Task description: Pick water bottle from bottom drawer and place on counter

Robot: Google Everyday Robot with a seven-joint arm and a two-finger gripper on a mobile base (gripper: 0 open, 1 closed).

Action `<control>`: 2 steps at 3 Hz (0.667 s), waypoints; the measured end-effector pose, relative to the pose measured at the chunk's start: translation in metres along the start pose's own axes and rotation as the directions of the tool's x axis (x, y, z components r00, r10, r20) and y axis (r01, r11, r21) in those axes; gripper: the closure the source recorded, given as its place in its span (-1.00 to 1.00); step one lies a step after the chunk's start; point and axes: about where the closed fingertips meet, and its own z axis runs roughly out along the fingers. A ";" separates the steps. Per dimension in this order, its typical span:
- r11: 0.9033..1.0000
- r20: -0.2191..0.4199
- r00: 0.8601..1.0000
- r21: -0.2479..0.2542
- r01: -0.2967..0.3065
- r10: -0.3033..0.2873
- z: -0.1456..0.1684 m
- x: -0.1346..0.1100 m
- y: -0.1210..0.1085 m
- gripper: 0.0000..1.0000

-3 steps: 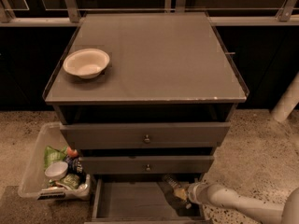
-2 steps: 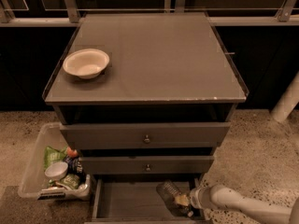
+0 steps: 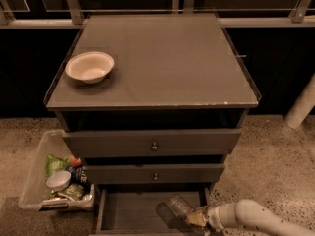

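On my one camera view I look down on the cabinet from the front. The worktop (image 3: 167, 63) is a broad grey-brown square with a thin raised rim, and a white bowl (image 3: 90, 66) sits near its left edge, about midway from front to back.

Below it are two knobbed drawers, the upper (image 3: 197, 142) and the middle (image 3: 192, 173), both nearly closed. The bottom drawer (image 3: 128, 213) is pulled out towards me, and its flat dark floor shows.

My arm (image 3: 251, 218) comes in from the lower right, pale. The tool (image 3: 196, 218) is over the right part of the bottom drawer, clenched on one end of the bottle (image 3: 178, 205). The bottle is clear and tilted, its free end pointing up and left, and it casts a dark shadow on the drawer floor just to its left (so I read it as raised off that floor).

On the floor (image 3: 275, 156) left of the cabinet stands a clear bin (image 3: 37, 171) holding colourful packets and a small white cup. A white post (image 3: 302, 104) leans at the right edge.
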 end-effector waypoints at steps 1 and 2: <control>0.996 0.112 0.991 0.068 0.064 -0.071 -0.049 -0.012 0.020 1.00; 0.995 0.138 0.989 0.085 0.047 -0.059 -0.056 -0.011 0.018 1.00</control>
